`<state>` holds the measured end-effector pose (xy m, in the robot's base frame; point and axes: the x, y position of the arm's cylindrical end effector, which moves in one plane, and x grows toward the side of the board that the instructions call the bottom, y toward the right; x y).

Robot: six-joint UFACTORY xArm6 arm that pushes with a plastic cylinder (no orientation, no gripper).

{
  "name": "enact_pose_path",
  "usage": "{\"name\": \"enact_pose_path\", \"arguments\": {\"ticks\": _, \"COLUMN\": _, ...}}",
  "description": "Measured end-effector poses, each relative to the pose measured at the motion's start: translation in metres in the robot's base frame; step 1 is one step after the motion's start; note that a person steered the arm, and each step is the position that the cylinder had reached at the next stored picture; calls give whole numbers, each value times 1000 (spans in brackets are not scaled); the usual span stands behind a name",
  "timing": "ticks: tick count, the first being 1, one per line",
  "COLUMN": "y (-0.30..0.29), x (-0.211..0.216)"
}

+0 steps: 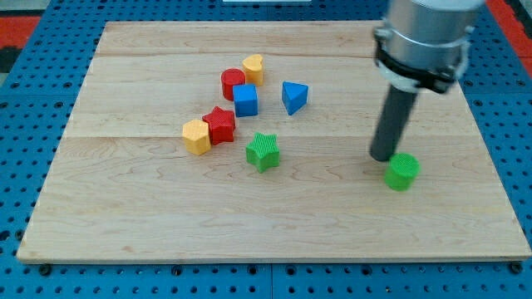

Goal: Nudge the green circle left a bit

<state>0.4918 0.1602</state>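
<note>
The green circle [402,171] sits at the view's right on the wooden board [125,216]. My tip [381,157] is down on the board just left of and slightly above the green circle, close to touching it. A green star [263,151] lies near the middle of the board, well left of my tip.
A cluster lies left of centre: a yellow heart [253,68], a red cylinder [233,83], a blue cube [245,100], a blue triangle [293,96], a red star [219,124] and a yellow hexagon [196,137]. A blue pegboard [33,91] surrounds the board.
</note>
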Motion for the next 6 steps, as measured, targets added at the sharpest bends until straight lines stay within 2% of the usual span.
{"name": "enact_pose_path", "arguments": {"ticks": 1, "y": -1, "x": 12}}
{"name": "enact_pose_path", "arguments": {"ticks": 3, "y": 71, "x": 10}}
{"name": "enact_pose_path", "arguments": {"ticks": 4, "y": 102, "x": 30}}
{"name": "enact_pose_path", "arguments": {"ticks": 5, "y": 75, "x": 47}}
{"name": "enact_pose_path", "arguments": {"ticks": 6, "y": 53, "x": 47}}
